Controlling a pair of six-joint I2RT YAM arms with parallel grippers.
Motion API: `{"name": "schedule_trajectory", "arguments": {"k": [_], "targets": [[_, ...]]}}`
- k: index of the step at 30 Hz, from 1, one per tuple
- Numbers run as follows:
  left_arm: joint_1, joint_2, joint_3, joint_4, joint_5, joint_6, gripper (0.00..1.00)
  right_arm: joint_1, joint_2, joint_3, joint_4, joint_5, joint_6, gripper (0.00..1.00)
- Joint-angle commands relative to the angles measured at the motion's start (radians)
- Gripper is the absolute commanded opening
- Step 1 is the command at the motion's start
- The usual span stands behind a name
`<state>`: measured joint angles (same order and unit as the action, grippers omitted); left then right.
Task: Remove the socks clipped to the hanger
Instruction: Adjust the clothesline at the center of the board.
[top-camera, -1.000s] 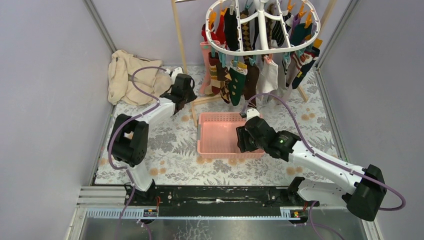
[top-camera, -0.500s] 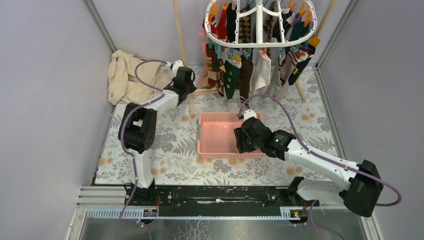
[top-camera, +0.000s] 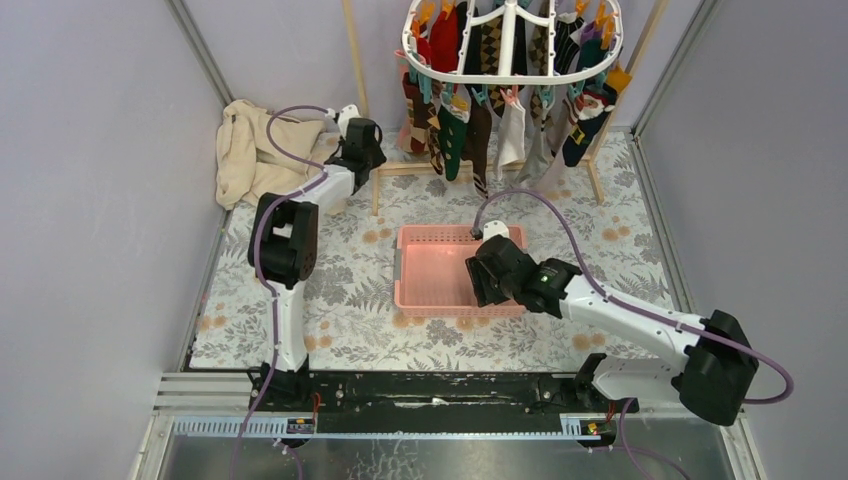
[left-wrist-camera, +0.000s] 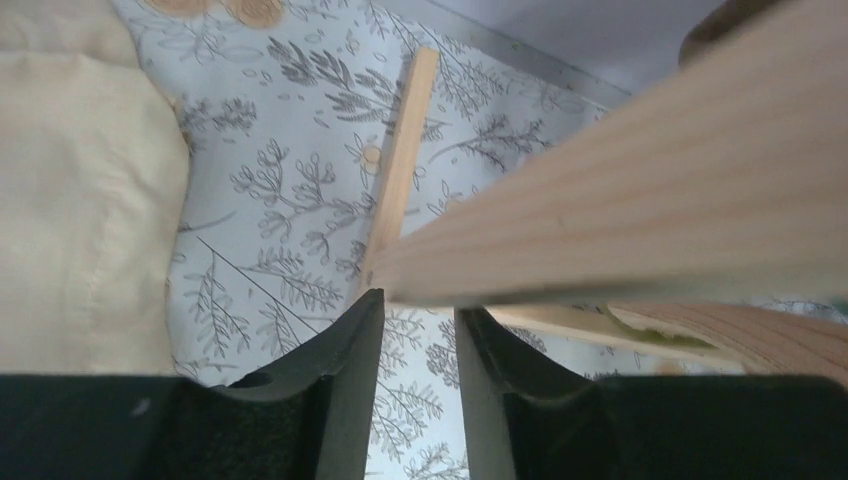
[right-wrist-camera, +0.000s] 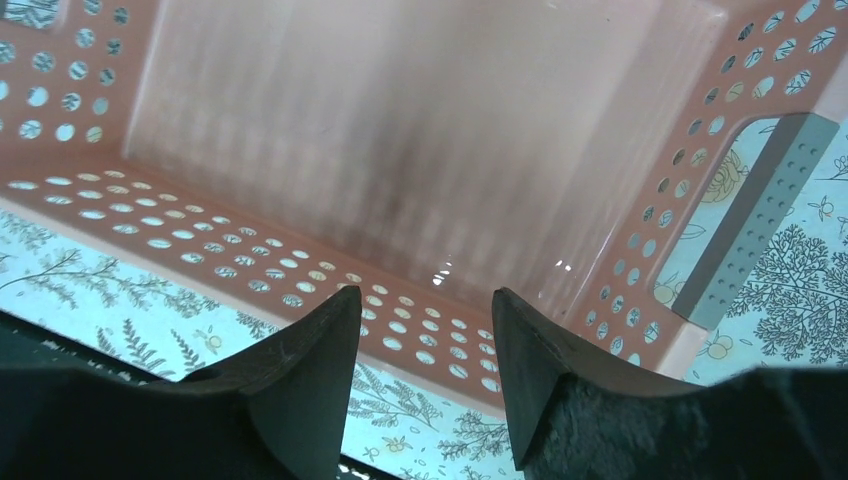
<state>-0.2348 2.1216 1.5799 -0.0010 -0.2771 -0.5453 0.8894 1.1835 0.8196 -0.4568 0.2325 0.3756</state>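
Observation:
The white oval hanger (top-camera: 512, 78) hangs at the back from a wooden pole frame (top-camera: 360, 90), with several coloured socks (top-camera: 452, 130) clipped round its rim. My left gripper (top-camera: 362, 138) is at the frame's left upright, left of the socks. In the left wrist view the left gripper (left-wrist-camera: 418, 300) stands open by a narrow gap, empty, its tips right under the wooden pole (left-wrist-camera: 640, 190). My right gripper (top-camera: 482, 272) hovers over the near right part of the pink basket (top-camera: 430, 305). It is open and empty (right-wrist-camera: 425, 295) above the perforated wall (right-wrist-camera: 250, 270).
A cream cloth (top-camera: 245, 150) lies bunched at the back left, close beside the left gripper, and fills the left of the left wrist view (left-wrist-camera: 70, 200). The frame's floor bars (top-camera: 420, 168) run under the socks. Grey walls close in both sides.
The wooden frame with the hanger and socks has shifted toward the back wall. My left arm stretched back with it and its jaws widened a little. The right gripper dipped slightly over the basket.

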Motion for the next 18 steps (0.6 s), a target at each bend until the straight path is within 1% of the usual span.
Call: {"name": "schedule_trajectory", "arguments": {"k": [1,2,3,7,10,15,18], "targets": [[0.036,0.002,0.059,0.021,-0.019,0.023,0.45,0.010,0.048,0.035,0.063,0.067,-0.029,0.59],[0.038,-0.006,0.053,0.020,-0.015,0.021,0.52,0.010,0.064,0.036,0.076,0.076,-0.033,0.59],[0.038,-0.014,0.044,0.019,-0.012,0.020,0.57,0.010,0.081,0.041,0.083,0.085,-0.038,0.59],[0.038,-0.076,-0.030,0.030,-0.001,-0.001,0.68,0.009,0.153,0.058,0.134,0.119,-0.059,0.61],[0.037,-0.141,-0.119,0.052,0.008,-0.021,0.72,0.010,0.215,0.075,0.173,0.130,-0.073,0.63],[0.020,-0.264,-0.240,0.051,0.010,-0.062,0.74,0.009,0.299,0.100,0.224,0.121,-0.085,0.64],[-0.007,-0.339,-0.312,0.039,0.008,-0.079,0.75,0.009,0.348,0.116,0.223,0.093,-0.076,0.64]]}}
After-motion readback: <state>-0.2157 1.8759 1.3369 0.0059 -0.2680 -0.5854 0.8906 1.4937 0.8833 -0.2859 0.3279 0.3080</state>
